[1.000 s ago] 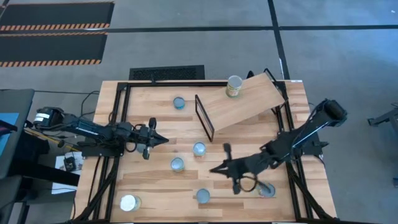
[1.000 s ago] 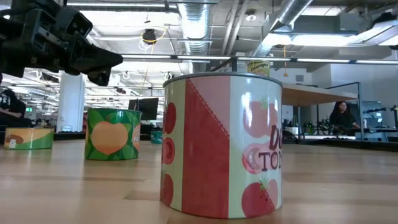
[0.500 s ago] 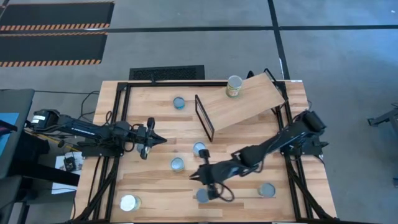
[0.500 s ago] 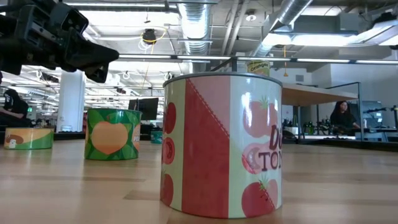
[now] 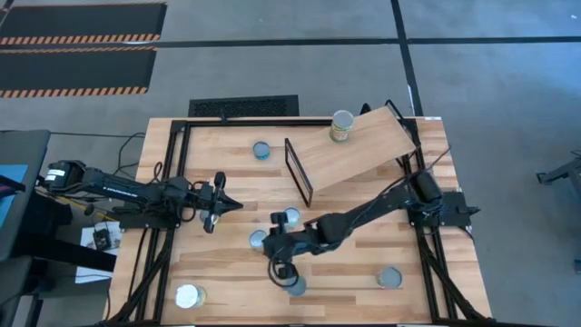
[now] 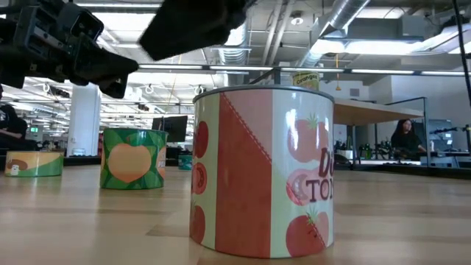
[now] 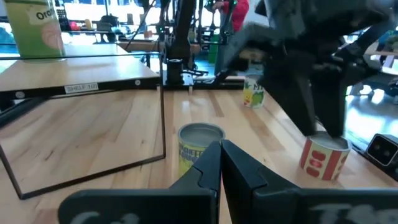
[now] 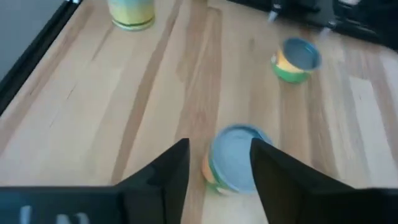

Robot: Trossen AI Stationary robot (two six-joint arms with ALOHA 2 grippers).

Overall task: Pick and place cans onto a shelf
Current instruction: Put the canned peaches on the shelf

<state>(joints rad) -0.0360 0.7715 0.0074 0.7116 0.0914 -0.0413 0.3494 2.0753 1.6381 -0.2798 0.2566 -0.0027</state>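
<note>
The right pincer (image 5: 280, 257) has swept across the tabletop (image 5: 363, 272) from its near right part to the centre, leaving the can (image 5: 389, 277) there behind; it now hovers open over another can (image 8: 235, 160), which shows between its fingers, suggesting a grasp is next. The left pincer (image 5: 227, 205), closed and empty, has stayed put, well to the side of that can. The shelf (image 5: 359, 150), beyond the right pincer, carries one can (image 5: 341, 125); the remaining cans stand on the tabletop.

Tomato can (image 6: 263, 171) showing a glossy paper label; tabletop (image 5: 227, 272) looking like pale, smooth-planked wood; shelf (image 5: 363, 150) showing matt light wood.
</note>
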